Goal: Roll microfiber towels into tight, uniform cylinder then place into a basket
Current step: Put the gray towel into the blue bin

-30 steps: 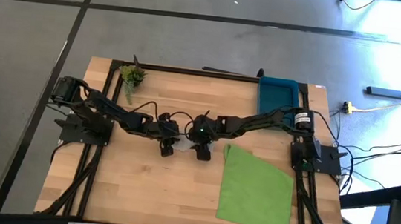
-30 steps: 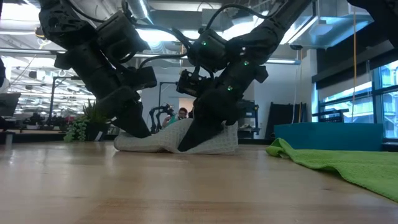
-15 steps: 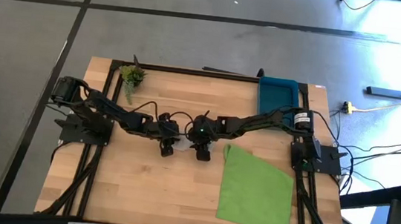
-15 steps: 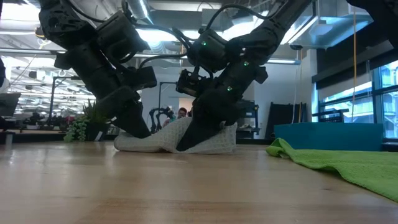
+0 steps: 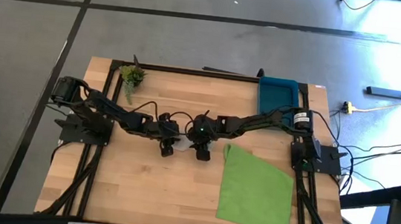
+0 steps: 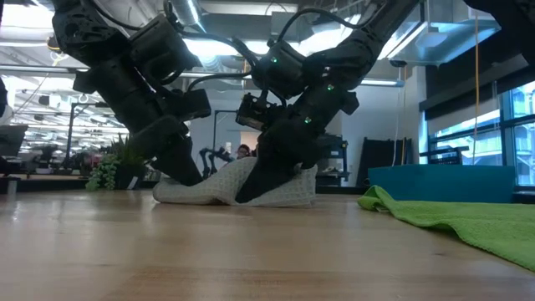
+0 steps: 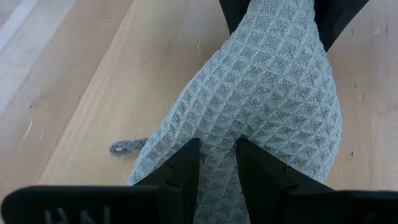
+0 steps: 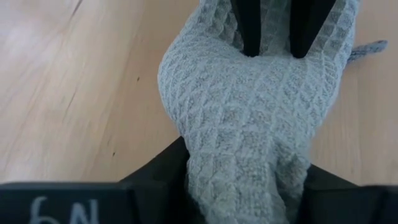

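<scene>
Grey towel [image 6: 226, 186] bunched into a low roll at the middle of the worktop [image 5: 147, 188], long axis running left to right across the high view, between the two tools. Waffle weave plain in both wrist views; a thin loop or tag sticks out at one end [image 7: 124, 147]. In the high view nearly all of it hidden under the tools, only a pale sliver showing [image 5: 180, 149].

Left tool [image 5: 168, 147] at the roll's left end, fingers [image 7: 186, 168] pinched on a fold of grey cloth, close together with fabric between. Right tool [image 5: 201, 151] at the right end, fingers [image 8: 161, 168] set either side of the bundle and clamped on it, cloth bulging between and over them. Fingertips of both buried in fabric in the low view, so exact contact hard to make out there.

Both arms stretched inward from the worktop's side edges, wrists angled down, meeting just below centre frame in the high view.

Green towel [image 5: 256, 189] spread flat, lower right of the high view, slightly skewed, near corner just right of the right tool. Blue basket [image 5: 277, 95] at upper right, well apart from the grey towel. Small plant sprig [image 5: 132, 76] at upper left.
</scene>
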Motion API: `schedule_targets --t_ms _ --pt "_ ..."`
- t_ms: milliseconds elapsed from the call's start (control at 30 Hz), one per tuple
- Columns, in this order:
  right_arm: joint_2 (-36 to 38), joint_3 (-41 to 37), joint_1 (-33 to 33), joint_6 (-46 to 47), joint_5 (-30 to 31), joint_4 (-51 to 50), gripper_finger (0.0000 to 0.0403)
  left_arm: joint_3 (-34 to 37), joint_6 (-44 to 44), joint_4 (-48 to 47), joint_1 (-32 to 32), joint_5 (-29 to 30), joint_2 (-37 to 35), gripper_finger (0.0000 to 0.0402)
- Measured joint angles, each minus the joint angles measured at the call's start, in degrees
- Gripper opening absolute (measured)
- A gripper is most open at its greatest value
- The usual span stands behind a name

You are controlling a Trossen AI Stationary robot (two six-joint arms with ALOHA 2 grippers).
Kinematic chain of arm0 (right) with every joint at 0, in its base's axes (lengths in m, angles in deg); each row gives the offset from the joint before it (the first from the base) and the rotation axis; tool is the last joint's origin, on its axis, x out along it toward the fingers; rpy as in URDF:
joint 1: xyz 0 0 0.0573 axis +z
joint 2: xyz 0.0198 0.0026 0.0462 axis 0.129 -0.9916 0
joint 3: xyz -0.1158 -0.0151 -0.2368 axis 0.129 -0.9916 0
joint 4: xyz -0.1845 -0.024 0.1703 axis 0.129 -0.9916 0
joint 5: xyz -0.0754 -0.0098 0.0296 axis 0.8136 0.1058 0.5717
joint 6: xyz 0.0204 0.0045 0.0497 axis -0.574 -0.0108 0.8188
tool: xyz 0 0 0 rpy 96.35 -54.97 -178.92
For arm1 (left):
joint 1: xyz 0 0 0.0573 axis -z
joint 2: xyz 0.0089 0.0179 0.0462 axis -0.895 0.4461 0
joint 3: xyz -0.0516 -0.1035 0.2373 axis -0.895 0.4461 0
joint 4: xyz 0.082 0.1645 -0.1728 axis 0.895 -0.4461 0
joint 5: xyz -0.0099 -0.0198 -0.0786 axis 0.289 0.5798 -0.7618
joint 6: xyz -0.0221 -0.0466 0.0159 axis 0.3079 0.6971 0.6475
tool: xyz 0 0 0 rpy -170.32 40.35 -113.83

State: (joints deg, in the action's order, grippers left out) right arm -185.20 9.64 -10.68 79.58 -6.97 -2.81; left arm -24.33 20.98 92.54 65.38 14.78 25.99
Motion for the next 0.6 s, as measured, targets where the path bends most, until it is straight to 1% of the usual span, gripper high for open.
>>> schedule_targets --t_ms 300,600 --pt "-0.05 0.02 0.00 0.00 -0.15 0.29 0.0134 -0.02 0.11 -0.25 0.11 0.02 0.00 0.0102" --pt "-0.05 0.02 0.00 0.02 -0.25 0.27 0.0112 -0.04 0.39 -0.35 0.13 0.13 -0.02 0.0147"
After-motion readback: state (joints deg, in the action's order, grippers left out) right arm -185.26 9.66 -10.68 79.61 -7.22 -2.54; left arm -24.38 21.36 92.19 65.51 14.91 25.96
